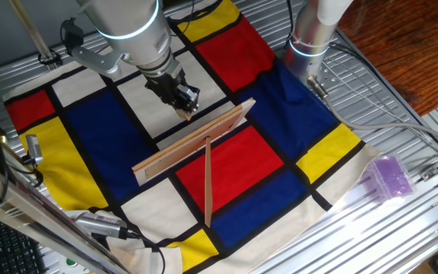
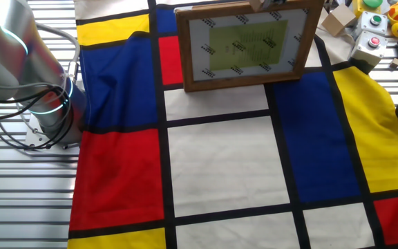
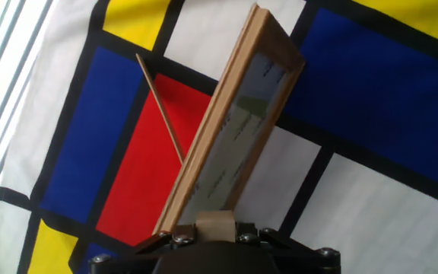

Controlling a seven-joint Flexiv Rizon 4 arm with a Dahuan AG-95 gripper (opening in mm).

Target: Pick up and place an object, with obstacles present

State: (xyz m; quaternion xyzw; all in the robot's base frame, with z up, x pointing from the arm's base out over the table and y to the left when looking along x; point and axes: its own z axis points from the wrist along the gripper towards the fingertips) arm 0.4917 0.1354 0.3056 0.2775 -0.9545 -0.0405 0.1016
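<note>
My gripper (image 1: 188,107) is shut on the tiny light-tan wooden block (image 1: 186,114) and holds it just above the far side of the picture frame (image 1: 196,141), which stands propped on its leg. The thin leg (image 1: 207,179) runs from the frame's middle toward the front, forming a T. In the hand view the block (image 3: 215,223) sits between the jaws of my gripper (image 3: 215,230) at the bottom edge, with the frame (image 3: 230,129) right below and the leg (image 3: 160,106) to its left. The other fixed view shows the frame's broad face (image 2: 244,45).
A chequered cloth (image 1: 234,164) of red, blue, yellow and white covers the table. A purple translucent box (image 1: 390,176) lies at the right, off the cloth. A second arm's base (image 1: 310,38) stands at the back right. Buttons and small items (image 2: 372,28) lie at one corner.
</note>
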